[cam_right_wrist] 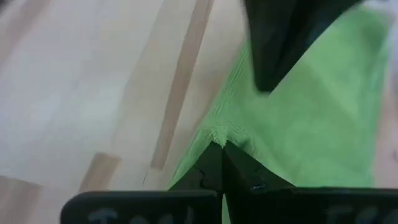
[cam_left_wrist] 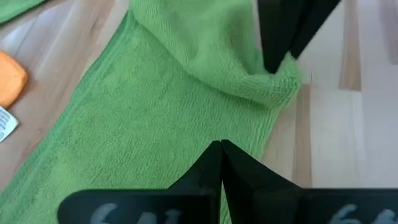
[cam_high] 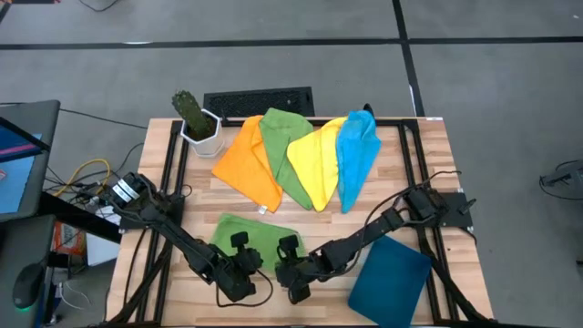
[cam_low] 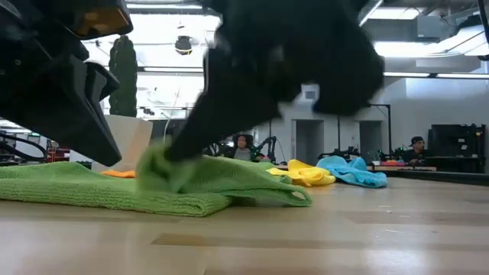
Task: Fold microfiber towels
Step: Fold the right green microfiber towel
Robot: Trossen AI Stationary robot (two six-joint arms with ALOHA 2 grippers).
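- Near edge of the wooden tabletop (cam_high: 419, 173): both grippers sit close together over the green towel being worked (cam_high: 239, 230), left arm entering from the left, right arm from the right.
- Left gripper (cam_high: 239, 273): jaws clenched tip to tip, hovering just above the near part of this towel (cam_left_wrist: 155, 124); no cloth seen between them.
- Right gripper (cam_high: 296, 276): jaws look closed on the towel's edge (cam_right_wrist: 217, 134), where the fabric bunches at the fingertips; grasping the green towel at its right-hand corner.
- Low view: this towel (cam_low: 92, 187) lies flat on the left; its right portion is lifted into a raised fold under a dark gripper.
- Just right of the grippers, near the tabletop's front right corner: dark teal tray (cam_high: 390, 277), lying flat, apart from the towel.
- Middle to far part of the tabletop: four more towels fanned side by side and overlapping — orange towel (cam_high: 244, 162), second green towel (cam_high: 281, 146), yellow towel (cam_high: 319, 159), bright blue towel (cam_high: 357, 150).
- Far left corner: white pot (cam_high: 202, 135) holding a cactus (cam_high: 189, 107), just beside the orange towel.
- Beyond the far edge, on the floor: black keyboard (cam_high: 258, 100).
- Room background in the low view: a seated person (cam_low: 243, 147), well apart from the tabletop.
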